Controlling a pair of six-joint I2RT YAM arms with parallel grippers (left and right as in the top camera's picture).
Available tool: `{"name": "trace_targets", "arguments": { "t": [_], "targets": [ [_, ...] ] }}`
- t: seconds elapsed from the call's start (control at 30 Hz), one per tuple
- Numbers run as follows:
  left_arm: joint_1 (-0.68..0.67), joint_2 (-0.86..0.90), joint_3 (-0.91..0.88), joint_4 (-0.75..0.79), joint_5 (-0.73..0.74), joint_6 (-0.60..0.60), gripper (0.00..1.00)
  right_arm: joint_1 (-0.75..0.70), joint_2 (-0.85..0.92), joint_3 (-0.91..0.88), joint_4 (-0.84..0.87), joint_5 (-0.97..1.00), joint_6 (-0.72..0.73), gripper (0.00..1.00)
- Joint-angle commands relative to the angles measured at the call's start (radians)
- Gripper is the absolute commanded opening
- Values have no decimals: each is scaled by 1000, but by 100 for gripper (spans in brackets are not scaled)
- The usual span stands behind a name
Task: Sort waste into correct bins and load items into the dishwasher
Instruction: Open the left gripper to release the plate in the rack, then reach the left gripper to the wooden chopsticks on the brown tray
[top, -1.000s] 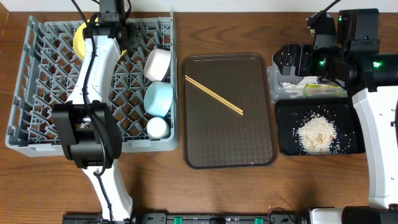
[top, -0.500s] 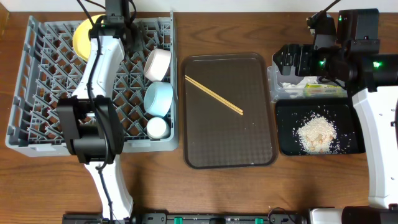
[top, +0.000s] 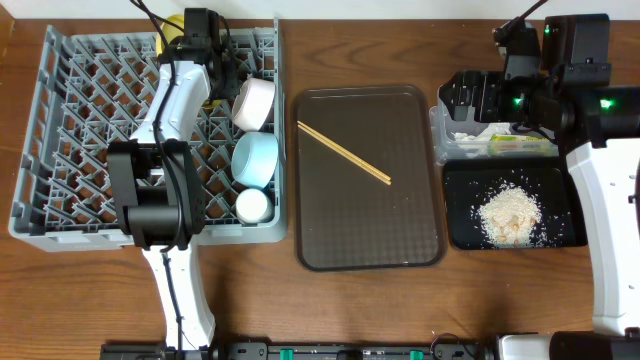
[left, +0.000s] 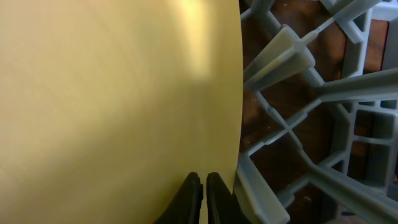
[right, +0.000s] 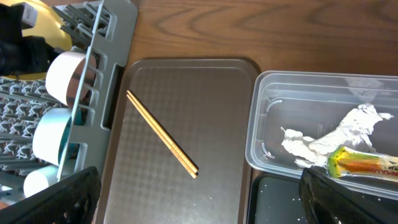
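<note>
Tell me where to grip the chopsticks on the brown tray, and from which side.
Take the chopsticks near mid-length, coming straight down from above and closing across their diagonal. They lie flat and together on the brown tray, running upper left to lower right, so a side approach probably gets no purchase.

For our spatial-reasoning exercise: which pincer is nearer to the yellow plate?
Left. The left pincer is shut on the yellow plate at the far edge of the dish rack; the right pincer hangs open over the clear tub.
</note>
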Motion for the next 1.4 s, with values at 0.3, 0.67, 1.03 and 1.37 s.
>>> {"name": "trace_targets", "arguments": {
  "t": [0.3, 0.67, 1.03, 1.37],
  "targets": [
    [3, -57, 4, -7, 0, -6, 7, 2, 2, 10, -2, 6, -3, 99],
    [-11, -272, 12, -11, 4, -6, 8, 2, 2, 10, -2, 6, -3, 99],
    [-164, -365, 12, -172, 49, -65, 8, 2, 2, 10, -2, 6, -3, 99],
    [-414, -349, -116, -268, 40, -584, 9, 2, 2, 10, -2, 6, -3, 99]
  ]
}}
